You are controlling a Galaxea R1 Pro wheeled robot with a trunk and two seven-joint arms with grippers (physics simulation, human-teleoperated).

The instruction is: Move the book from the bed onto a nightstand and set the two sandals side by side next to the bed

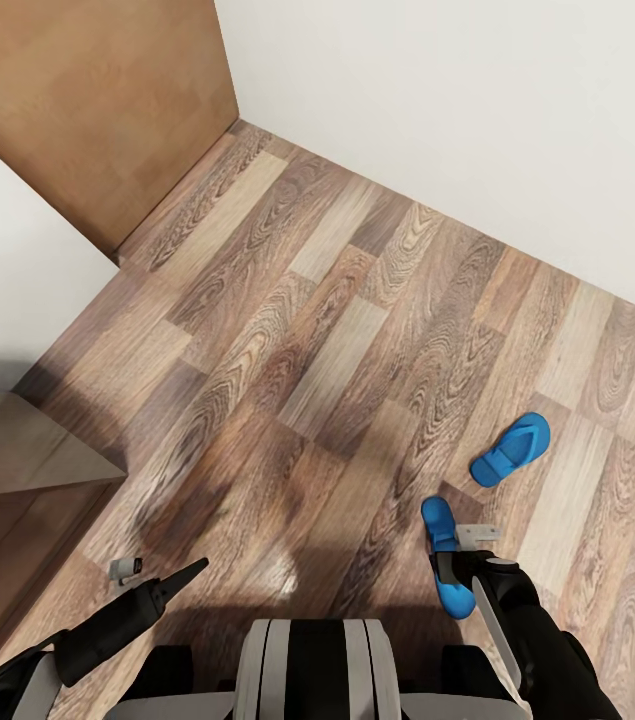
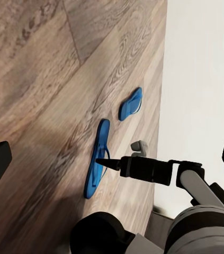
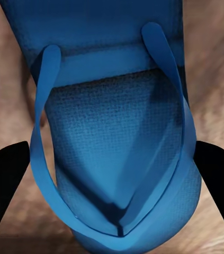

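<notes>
My right jaws (image 3: pixel 112 159) are closed on the bright blue rubber flip-flop sandal (image 3: pixel 117 137), holding it above the wood-plank floor (image 1: pixel 287 330).

Of two bright blue sandals, one lies flat on the brown wood-plank floor (image 1: pixel 337 330) of the bedroom, straps up, near the white wall. The nearer sandal (image 1: pixel 447 555) is held in the right gripper just in front of the robot's base, its Y-shaped straps meeting at the toe end, and it is partly hidden by the right arm. The farther sandal (image 1: pixel 513 449) lies a little apart from it, turned at an angle, not side by side with the first.
</notes>
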